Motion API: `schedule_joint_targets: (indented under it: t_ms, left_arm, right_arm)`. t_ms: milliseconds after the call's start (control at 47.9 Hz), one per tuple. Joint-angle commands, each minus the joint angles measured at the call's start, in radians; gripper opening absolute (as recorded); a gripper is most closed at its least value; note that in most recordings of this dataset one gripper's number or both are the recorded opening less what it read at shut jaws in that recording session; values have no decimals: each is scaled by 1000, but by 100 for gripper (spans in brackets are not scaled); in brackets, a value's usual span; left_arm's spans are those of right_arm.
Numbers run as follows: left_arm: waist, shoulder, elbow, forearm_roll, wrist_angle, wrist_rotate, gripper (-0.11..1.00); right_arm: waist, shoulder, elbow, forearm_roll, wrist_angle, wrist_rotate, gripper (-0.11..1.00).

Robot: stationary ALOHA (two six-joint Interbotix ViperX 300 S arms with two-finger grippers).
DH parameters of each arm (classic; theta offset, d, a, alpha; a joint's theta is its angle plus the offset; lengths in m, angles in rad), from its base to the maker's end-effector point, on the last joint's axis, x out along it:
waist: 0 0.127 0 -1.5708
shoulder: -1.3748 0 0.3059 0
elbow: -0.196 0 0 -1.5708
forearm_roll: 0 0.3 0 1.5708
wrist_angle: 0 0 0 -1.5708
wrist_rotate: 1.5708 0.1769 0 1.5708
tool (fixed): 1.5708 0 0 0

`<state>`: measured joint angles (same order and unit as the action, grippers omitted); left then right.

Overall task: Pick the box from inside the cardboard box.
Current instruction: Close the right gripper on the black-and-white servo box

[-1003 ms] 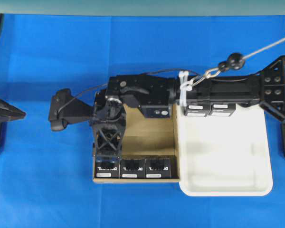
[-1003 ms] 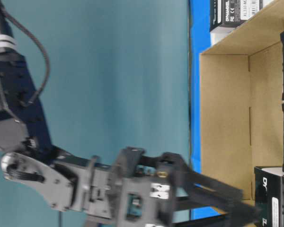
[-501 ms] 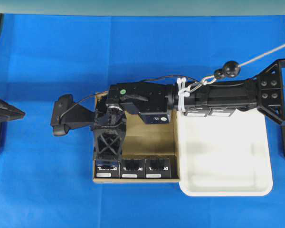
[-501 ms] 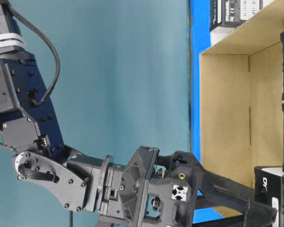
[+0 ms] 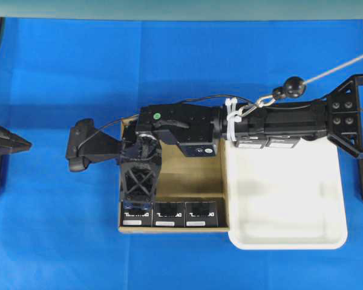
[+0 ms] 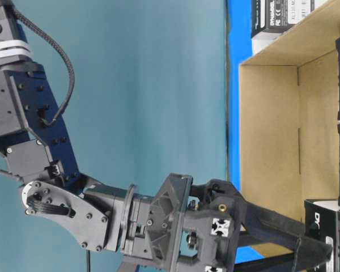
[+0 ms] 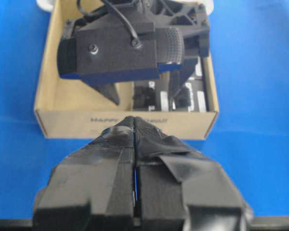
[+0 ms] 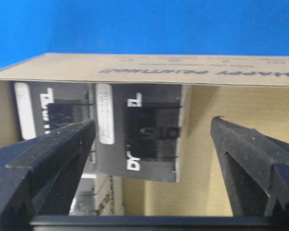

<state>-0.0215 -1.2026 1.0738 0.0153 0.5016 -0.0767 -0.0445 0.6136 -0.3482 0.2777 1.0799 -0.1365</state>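
The right claw (image 5: 137, 202) is reaching across the middle and pointing down into the cardboard box (image 5: 199, 175), its two fingers (image 8: 43, 159) standing as wide apart as they go and gripping nothing. In the right wrist view the box (image 8: 151, 132) is sitting between the spread fingers, up against the carton's wall, with a clear gap on its right and another black box right against its left; whether the tips are touching the carton floor cannot be told.

From overhead, three black boxes are lining the near wall of the carton in a row, touching one another: one box (image 5: 137, 214) is at the left end, tight in the corner, with a second box (image 5: 169, 214) and a third box (image 5: 201, 214) beside it. The box under the claw is standing behind the row's left end, and the rest of the tan floor behind the row is lying bare, though the right arm's wrist is hanging over much of it.

A white tray (image 5: 290, 199) is sitting just beside the carton's right wall, with two more black boxes (image 5: 266, 141) at its far edge, partly under the arm.

The left claw (image 7: 135, 139) is hovering over the blue table (image 5: 48, 241), well apart from the carton's outer wall, its fingers pressed together with nothing between them.
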Motion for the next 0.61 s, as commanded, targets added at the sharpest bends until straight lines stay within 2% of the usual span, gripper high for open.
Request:
schedule_joint_targets:
  t_ms: [0,585]
  left_arm:
    - [-2,8,-29,3,-5,-2,-6]
    - [0,8,-29,2,-5,-3,-6]
  right_arm:
    - [-5,3,-2,-3,-5,0,99]
    - [2,6,-2,-2,-9,2,99]
